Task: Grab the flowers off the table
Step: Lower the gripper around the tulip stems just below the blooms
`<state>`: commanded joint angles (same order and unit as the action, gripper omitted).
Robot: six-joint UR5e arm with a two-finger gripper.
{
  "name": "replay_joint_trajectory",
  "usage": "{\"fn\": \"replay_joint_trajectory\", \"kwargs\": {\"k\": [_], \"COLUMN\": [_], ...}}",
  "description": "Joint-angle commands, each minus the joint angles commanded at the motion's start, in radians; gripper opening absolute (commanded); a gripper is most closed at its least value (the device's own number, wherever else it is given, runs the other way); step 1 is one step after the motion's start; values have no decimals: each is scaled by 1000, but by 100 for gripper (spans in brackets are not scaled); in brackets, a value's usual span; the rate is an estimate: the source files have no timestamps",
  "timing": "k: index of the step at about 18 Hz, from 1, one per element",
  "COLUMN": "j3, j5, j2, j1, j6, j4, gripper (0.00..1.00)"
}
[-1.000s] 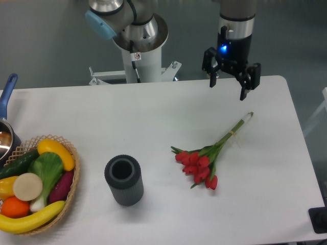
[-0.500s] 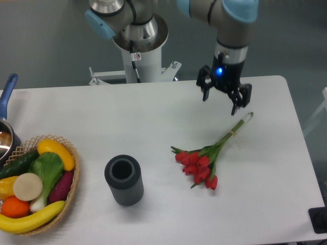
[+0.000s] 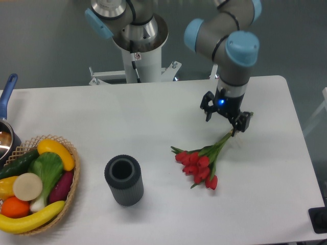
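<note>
The flowers lie flat toward the bench's right edge, and your open, empty gripper is still well above their thin stems.

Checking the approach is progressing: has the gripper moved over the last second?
Yes. The gripper, open, has come almost straight down and is still above the stems of the flowers.

One bunch of flowers; one dark ribbed cylinder; one basket; one banana.
</note>
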<state>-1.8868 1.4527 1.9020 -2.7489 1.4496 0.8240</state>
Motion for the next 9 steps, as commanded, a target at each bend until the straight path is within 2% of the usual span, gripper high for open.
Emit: {"fn": "replay_joint_trajectory", "kwargs": {"k": [2,9], "j3": [8,8], "j5": [0,2], "j2": [34,66], "j1": [9,17], "j6": [0,-2], "j4": [-31,-32], "gripper": [100,100]}}
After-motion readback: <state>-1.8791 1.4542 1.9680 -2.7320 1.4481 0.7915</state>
